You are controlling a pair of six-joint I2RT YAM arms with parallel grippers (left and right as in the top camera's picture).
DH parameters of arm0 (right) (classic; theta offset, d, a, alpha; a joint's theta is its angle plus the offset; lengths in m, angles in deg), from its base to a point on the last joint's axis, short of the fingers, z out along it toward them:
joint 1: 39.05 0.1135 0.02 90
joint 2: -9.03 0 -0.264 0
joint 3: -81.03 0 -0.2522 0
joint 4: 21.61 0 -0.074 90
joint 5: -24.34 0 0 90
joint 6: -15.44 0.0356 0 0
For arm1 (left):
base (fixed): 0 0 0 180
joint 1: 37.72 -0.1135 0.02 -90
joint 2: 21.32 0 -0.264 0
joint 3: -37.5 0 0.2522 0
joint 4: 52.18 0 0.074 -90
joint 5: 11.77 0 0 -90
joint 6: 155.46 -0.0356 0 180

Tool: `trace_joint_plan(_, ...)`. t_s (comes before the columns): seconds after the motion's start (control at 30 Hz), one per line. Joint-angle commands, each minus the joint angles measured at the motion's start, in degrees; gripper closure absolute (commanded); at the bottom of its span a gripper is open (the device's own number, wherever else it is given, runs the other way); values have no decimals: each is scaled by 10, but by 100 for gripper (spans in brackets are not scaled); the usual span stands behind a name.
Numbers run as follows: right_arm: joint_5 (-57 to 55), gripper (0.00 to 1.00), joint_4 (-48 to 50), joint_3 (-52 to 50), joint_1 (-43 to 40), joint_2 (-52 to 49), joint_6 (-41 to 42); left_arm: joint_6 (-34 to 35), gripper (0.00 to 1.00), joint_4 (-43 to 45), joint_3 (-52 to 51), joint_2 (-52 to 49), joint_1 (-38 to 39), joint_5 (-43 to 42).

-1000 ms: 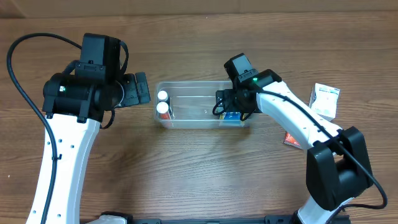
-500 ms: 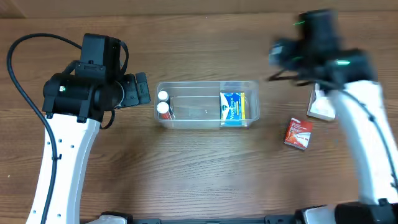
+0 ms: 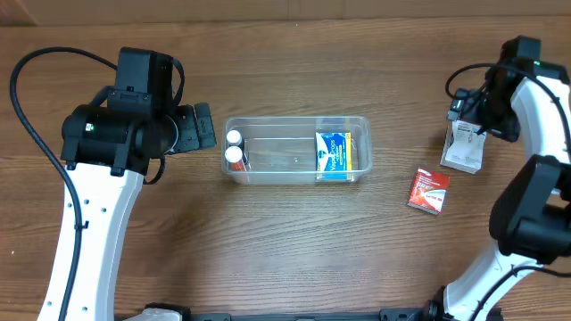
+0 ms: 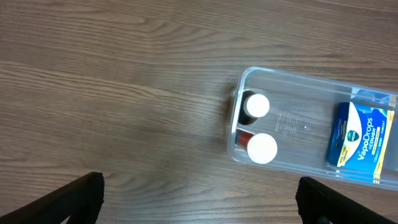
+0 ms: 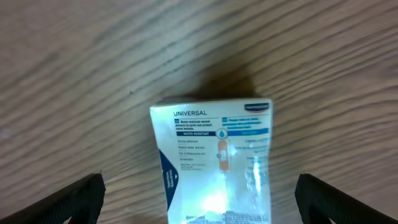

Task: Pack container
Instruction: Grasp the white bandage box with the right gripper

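Note:
The clear plastic container (image 3: 294, 127) lies mid-table. It holds two white-capped tubes (image 3: 234, 148) at its left end and a blue and yellow VapoDrops box (image 3: 334, 153) at its right end. They also show in the left wrist view: container (image 4: 298, 124), tubes (image 4: 258, 127), box (image 4: 360, 140). My left gripper (image 4: 199, 199) is open and empty above bare table left of the container. My right gripper (image 5: 199, 199) is open, straddling a white bandage box (image 5: 214, 162) that lies on the table at the far right (image 3: 464, 147).
A small red box (image 3: 428, 192) lies on the table between the container and the white bandage box. The table is brown wood grain.
My right gripper let go of the VapoDrops box in the container's right end, then swung right to above the white bandage box. The left arm has not moved.

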Motion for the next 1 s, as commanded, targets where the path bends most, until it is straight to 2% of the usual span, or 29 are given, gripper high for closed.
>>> trace_joint_plan(0.0, 3, 0, 7, -14, -2, -28, -14, -4, 0, 2, 5, -2, -3, -3)
trace_joint_plan(0.43, 3, 1, 19, -53, -3, -67, -16, -4, 0, 0, 5, -2, -3, -3)
trace_joint_plan(0.67, 4, 19, 18, -52, -3, -67, -16, -4, 0, 0, 5, -2, -3, -3)
trace_joint_plan(0.73, 3, 28, 17, -51, -3, -67, -14, -4, 0, 0, 5, -2, -3, -3)
trace_joint_plan(0.97, 37, 28, -44, 27, 23, -31, 4, -4, 0, 0, 5, -2, -3, -3)
